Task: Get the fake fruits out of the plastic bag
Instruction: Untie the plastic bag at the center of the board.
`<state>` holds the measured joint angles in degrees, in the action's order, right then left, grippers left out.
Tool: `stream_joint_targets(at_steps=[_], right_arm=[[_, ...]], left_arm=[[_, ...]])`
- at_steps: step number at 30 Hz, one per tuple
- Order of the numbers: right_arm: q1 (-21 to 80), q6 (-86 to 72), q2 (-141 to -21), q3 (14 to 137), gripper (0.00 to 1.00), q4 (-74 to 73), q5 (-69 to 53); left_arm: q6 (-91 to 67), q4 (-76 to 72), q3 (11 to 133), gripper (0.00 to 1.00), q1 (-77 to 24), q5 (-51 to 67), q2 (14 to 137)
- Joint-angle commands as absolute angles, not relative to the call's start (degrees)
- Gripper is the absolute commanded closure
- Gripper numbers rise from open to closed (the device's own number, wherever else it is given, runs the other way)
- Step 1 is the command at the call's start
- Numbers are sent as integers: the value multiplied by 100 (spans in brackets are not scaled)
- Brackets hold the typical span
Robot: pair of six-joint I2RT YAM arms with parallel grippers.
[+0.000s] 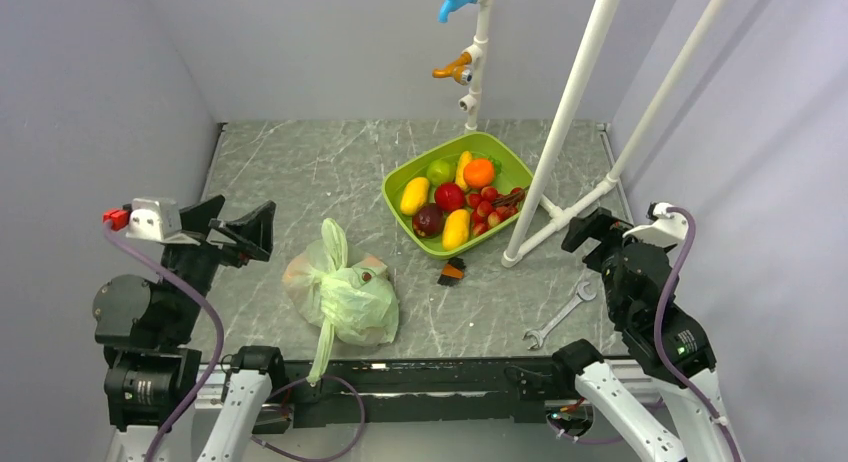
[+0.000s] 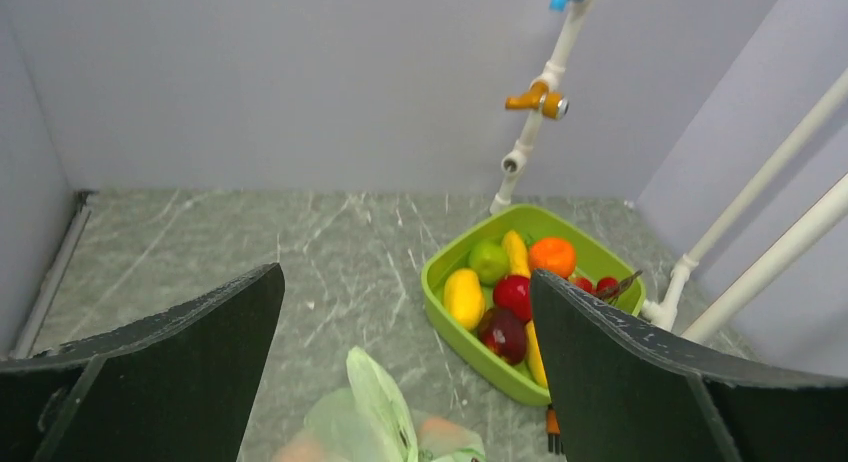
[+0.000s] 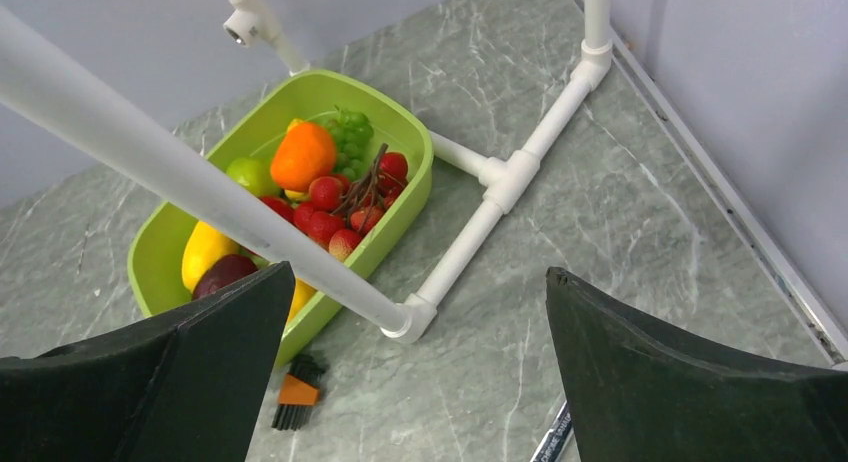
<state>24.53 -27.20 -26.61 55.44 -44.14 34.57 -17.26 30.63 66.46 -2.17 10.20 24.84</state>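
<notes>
The pale-green plastic bag (image 1: 345, 294) lies knotted on the table near the front edge, one loop handle trailing over the edge. Peach-orange fake fruits (image 1: 372, 267) show dimly through it; the others are hidden inside. In the left wrist view the bag (image 2: 378, 407) is at the bottom, between and below the fingers. My left gripper (image 1: 243, 228) (image 2: 405, 282) is open and empty, raised to the left of the bag. My right gripper (image 1: 590, 232) (image 3: 420, 277) is open and empty at the right, above bare table.
A green tray (image 1: 470, 140) (image 2: 440, 272) (image 3: 420, 152) of yellow, red, orange and green fruits stands behind the bag. A white pipe frame (image 1: 570, 112) rises beside it. An orange-black hex key set (image 1: 451, 272) and a wrench (image 1: 560, 317) lie on the table.
</notes>
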Motion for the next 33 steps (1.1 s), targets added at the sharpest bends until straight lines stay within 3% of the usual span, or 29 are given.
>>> stream_joint_targets(at_steps=[1,15,26,33], right_arm=[[2481,-2948,-2838,5625,0,-4505,3667],[2475,-3623,-3205,4986,0,-4632,2614],[2478,-3619,-3477,4061,0,-3311,-448],[2597,-4067,-4125,3153,0,-1171,-2892]], left_arm=[[-1745,3430,6534,1,-189,1117,2723],[-1595,3870,5321,1,-188,2201,3654],[-718,4091,5192,1,-269,2093,4768],[-861,3608,4416,3,-572,1813,4741]])
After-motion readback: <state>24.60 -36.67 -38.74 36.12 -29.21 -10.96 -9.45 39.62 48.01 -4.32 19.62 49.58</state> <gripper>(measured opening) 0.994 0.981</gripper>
